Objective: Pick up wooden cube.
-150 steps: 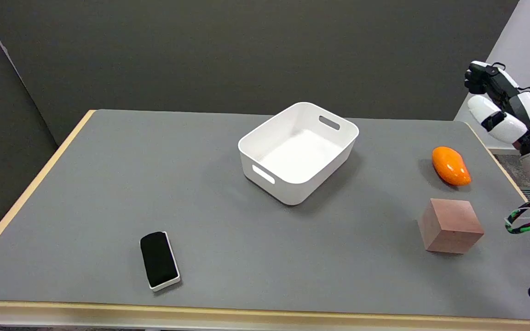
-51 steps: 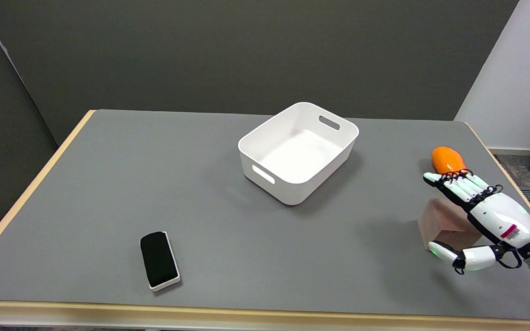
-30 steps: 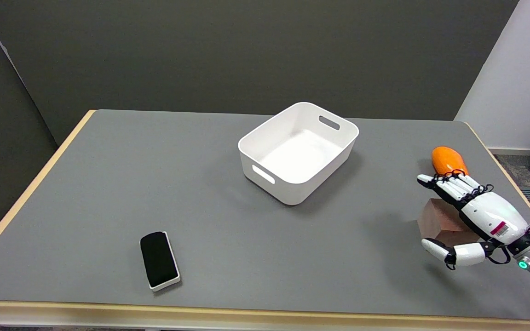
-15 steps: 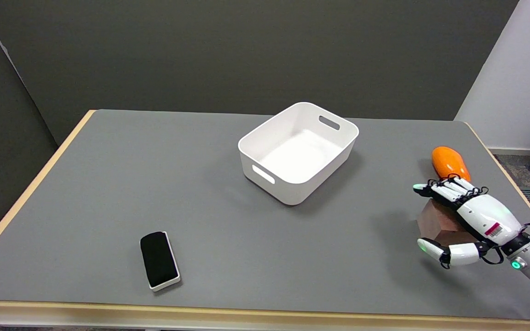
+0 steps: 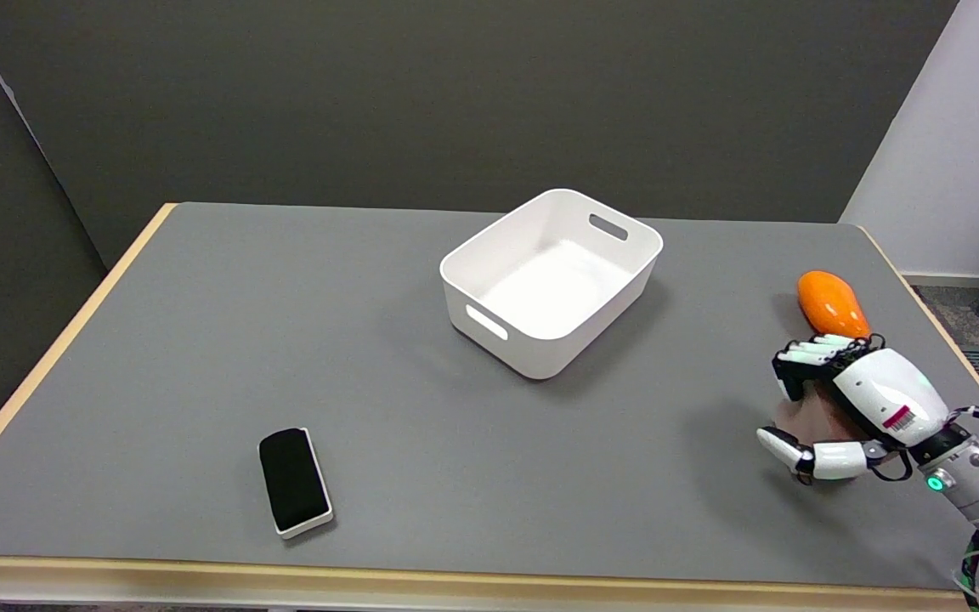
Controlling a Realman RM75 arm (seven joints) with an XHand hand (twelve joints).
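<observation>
Near the table's [image 5: 200, 357] right edge, my hand [image 5: 868, 399] wraps fingers and thumb across opposite faces of the cube [image 5: 800, 419], likely rigid, smooth and fairly light.

Your right hand [image 5: 846, 399] wraps the wooden cube [image 5: 804, 418] at the table's [image 5: 200, 340] four o'clock, fingers [image 5: 808, 353] curled over its top, orange mango-shaped object [image 5: 832, 304] just beyond.
</observation>
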